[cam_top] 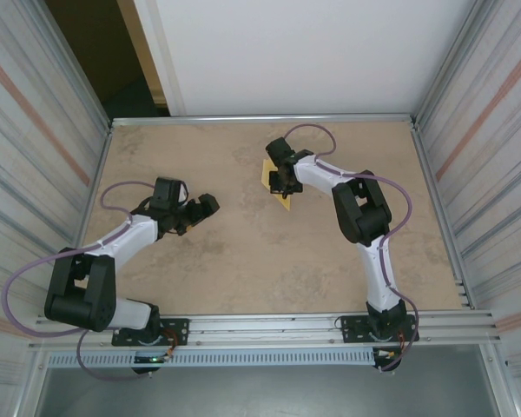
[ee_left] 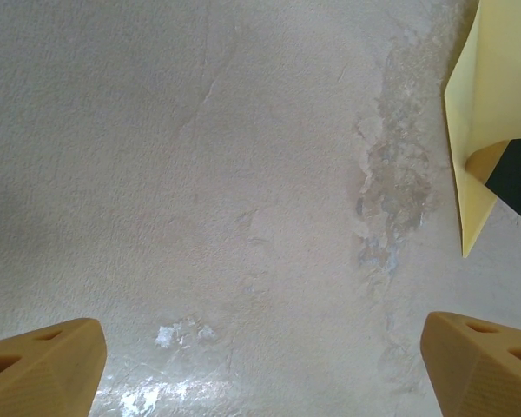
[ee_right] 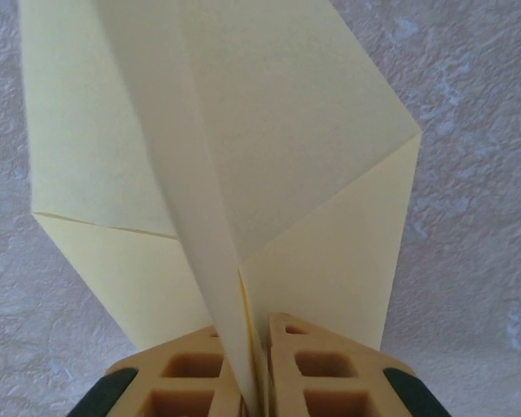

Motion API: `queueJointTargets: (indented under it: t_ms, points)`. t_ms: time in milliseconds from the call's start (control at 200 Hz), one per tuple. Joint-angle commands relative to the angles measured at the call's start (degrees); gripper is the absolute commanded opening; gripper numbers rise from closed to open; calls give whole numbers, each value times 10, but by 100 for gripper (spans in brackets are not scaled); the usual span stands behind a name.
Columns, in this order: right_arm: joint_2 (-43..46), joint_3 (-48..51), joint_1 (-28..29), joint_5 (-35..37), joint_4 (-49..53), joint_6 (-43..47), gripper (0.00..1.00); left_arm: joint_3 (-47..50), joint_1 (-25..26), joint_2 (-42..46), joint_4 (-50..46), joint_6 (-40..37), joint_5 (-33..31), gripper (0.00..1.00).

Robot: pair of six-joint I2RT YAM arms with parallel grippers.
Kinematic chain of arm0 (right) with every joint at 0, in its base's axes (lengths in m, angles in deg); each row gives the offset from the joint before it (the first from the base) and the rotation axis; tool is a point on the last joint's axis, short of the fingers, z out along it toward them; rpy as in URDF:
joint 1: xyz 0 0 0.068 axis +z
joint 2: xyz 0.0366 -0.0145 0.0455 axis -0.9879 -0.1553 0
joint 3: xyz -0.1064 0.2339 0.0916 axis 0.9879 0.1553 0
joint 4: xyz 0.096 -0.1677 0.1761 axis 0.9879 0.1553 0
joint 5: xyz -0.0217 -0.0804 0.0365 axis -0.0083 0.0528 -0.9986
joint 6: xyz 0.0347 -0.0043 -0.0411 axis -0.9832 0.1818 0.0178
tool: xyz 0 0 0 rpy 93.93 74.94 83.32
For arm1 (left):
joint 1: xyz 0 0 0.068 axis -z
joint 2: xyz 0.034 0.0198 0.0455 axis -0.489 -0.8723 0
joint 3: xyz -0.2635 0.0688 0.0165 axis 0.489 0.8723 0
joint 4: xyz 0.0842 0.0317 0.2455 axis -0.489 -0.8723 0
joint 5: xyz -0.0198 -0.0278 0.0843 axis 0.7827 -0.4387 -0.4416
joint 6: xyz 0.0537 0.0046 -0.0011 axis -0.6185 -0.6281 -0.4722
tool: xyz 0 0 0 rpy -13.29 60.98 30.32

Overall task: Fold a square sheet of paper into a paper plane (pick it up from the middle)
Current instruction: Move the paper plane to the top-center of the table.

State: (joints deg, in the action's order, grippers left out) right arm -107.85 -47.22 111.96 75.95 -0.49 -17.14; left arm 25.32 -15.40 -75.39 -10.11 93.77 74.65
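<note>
Paper plane (ee_right: 243, 156) amid open tabletop (cam_top: 243, 261)

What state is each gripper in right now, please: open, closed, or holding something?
Left gripper: open, holding nothing.
Right gripper: closed on the folded yellow paper.

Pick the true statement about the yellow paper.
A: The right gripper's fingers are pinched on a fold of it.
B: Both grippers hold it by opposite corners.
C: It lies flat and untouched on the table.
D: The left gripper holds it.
A: in the right wrist view, the right gripper has its fingers closed on a crease of the paper, while the left gripper stands open over the bare table.
</note>
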Motion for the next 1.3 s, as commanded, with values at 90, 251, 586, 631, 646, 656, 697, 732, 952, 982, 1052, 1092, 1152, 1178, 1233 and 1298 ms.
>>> queueJointTargets:
  t_ms: [90,251,586,631,646,656,697,732,952,982,1052,1092,1152,1178,1233,1298]
  points:
    - [-18,-16,-7,16,5,0,8,7,2,-3,-13,-12,-8,96]
    - [-7,-29,-16,13,1,0,8,5,1,-5,-16,-14,-8,99]
    - [-48,-77,-29,-21,-4,5,9,3,4,-15,-12,-12,0,99]
    - [-56,-86,-30,-21,1,7,10,3,4,-17,-13,-12,0,99]
    - [-60,-88,-30,-20,3,7,9,3,4,-16,-13,-13,0,99]
    - [-61,-88,-31,-20,4,8,10,3,4,-16,-12,-12,0,99]
    - [-67,-98,-31,-19,8,9,10,3,4,-16,-12,-12,0,99]
    - [-73,-113,-31,-16,11,10,11,3,4,-16,-13,-12,0,99]
    - [-99,-131,-29,7,30,17,19,2,6,-16,-14,-13,1,99]
    - [-102,-132,-29,10,31,19,20,3,6,-17,-14,-13,0,99]
    - [-109,-136,-27,19,38,24,22,1,6,-18,-13,-13,1,99]
    - [-113,-137,-24,27,42,28,23,1,6,-18,-14,-13,1,99]
    - [-116,-139,-21,34,45,37,25,0,6,-19,-13,-13,2,99]
    - [-117,-140,-19,40,48,41,25,0,6,-19,-13,-14,2,99]
    - [-120,-143,-16,46,51,49,26,0,6,-21,-13,-14,2,99]
    - [-122,-144,-14,49,52,55,26,-1,6,-22,-12,-14,3,99]
